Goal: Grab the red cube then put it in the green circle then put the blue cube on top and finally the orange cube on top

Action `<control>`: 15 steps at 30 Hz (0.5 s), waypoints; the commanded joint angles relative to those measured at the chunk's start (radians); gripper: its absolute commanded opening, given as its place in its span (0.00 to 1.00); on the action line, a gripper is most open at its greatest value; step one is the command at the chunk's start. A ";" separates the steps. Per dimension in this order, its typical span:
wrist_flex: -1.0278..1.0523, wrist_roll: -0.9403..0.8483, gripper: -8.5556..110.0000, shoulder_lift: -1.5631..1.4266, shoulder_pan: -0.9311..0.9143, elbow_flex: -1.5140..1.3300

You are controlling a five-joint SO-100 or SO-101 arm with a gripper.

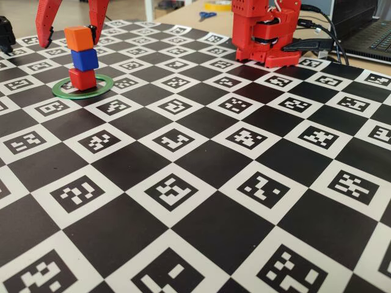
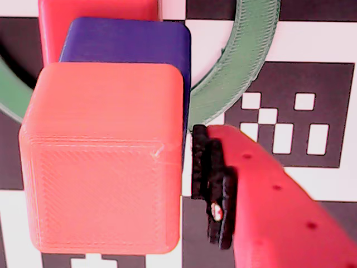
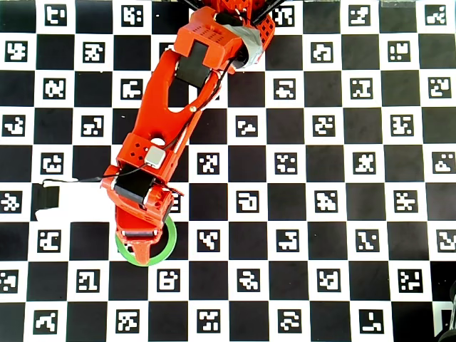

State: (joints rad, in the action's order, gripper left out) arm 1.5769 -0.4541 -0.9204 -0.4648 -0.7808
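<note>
On a checkerboard mat of black-and-white markers [image 1: 201, 183], the red cube [image 1: 82, 79] sits inside the green circle [image 1: 105, 85], with the blue cube [image 1: 85, 59] and orange cube [image 1: 78, 38] stacked above. The gripper [image 1: 68, 32] straddles the orange cube with jaws spread and gripping nothing, so the last placement looks done. What remains is a straight lift clear, without clipping the slightly staggered tower.

The arm reaches out low, its fingers [image 1: 46, 24] pointing down and spread apart, gripping nothing.

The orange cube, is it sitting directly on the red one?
No, in the fixed view the orange cube rests on the blue cube, which sits on the red cube.
</note>
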 commanded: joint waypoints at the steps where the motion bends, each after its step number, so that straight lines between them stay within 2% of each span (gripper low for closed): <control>1: -0.009 0.012 0.53 -0.115 -0.008 -0.009; 15: -0.009 0.023 0.57 -0.347 -0.003 -0.187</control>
State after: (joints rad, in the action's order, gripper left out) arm 1.5769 -0.4295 -1.0799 -0.4648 -0.9618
